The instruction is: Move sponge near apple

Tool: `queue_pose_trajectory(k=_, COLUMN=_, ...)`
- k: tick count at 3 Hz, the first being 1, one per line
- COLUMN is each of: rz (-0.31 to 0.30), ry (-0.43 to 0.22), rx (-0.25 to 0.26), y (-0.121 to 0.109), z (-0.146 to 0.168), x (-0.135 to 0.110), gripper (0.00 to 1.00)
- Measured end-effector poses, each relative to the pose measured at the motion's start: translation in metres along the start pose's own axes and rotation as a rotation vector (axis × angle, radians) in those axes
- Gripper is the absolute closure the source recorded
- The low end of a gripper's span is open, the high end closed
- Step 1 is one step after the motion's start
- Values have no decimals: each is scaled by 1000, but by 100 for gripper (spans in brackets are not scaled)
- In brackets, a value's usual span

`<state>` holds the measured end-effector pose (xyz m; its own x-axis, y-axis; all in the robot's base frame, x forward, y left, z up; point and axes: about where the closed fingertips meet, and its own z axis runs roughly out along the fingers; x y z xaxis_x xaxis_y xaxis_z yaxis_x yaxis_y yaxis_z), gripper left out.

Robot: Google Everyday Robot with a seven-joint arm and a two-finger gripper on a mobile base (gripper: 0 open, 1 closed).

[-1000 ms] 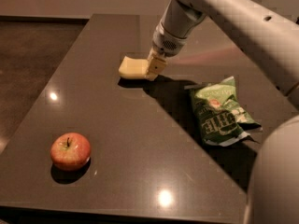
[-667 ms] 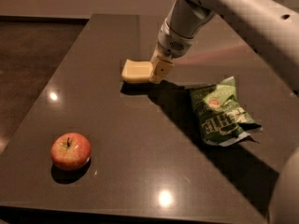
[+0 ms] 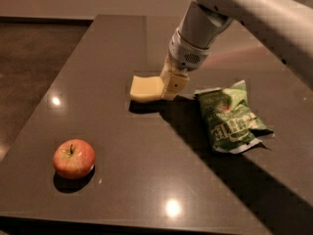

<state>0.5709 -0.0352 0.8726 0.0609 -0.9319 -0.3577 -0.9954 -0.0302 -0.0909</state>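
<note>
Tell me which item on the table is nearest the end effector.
The pale yellow sponge: the end effector grips one end of it. The green snack bag lies apart beside it, and the red apple sits much farther off.

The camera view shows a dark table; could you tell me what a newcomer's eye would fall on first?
The pale arm reaching in from upper right, its hand gripping the yellow sponge at mid-table. Then the red apple alone at front left, and the green snack bag just right of the hand.
</note>
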Motion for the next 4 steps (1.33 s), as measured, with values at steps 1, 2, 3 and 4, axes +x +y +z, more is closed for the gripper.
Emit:
queue_pose_trajectory(k=1, rz=-29, ry=0, rx=-40, y=24, z=6, x=-7, gripper=100)
queue_pose_trajectory(k=2, rz=-73, ry=-7, rx=-72, y=50, z=7, x=-22, gripper=100)
queue_pose_trajectory(k=3, rz=-124, ry=-11, rx=-105, y=80, z=8, x=-41, gripper=100)
queue_pose_trajectory(k=4, rz=-168, ry=-3, rx=-140, y=108, z=14, x=-58, gripper=97)
